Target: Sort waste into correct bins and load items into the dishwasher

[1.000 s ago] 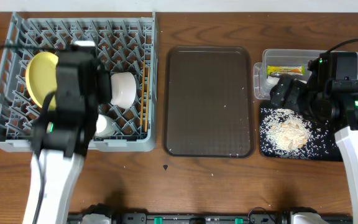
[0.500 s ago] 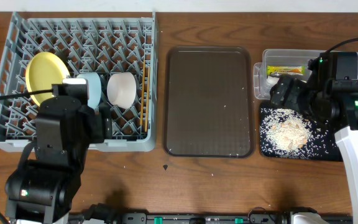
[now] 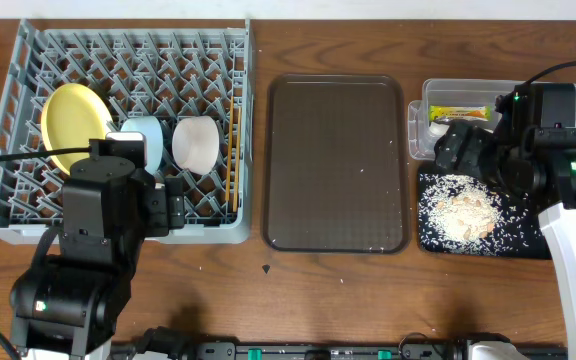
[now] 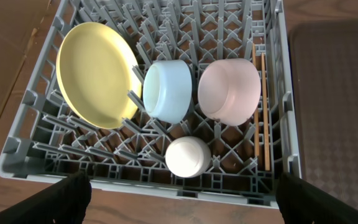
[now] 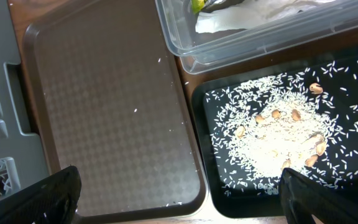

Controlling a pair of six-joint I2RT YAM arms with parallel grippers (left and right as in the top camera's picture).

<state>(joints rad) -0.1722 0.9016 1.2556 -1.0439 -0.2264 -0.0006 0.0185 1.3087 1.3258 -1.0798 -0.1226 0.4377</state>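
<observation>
Close to finished, I judge.

- **Loaded:** the dish rack holds the yellow plate, blue bowl, white bowl, a small cup, and chopsticks along its right side.
- **Waste:** the wrapper and white scrap are in the clear tub. The rice crumbs are in the black tray.
- **Left over:** a few stray grains on the brown tray.
- **Grippers:** the left gripper is over the rack's near edge. The right gripper is over the trays. Both have fingers wide apart and hold nothing.
- **Obstructions:** none that I can see.

The scene is lit brightly and evenly from above. Only a soft, narrow shadow is cast on the worktop along the near wall of the dish rack. A faint sheen is seen on the brown tray right of the rack. In both wrist views the rack and tray are rendered sharply, while the fingers of the left pincer and those of the right pincer are shown as dark, blurred shapes.
</observation>
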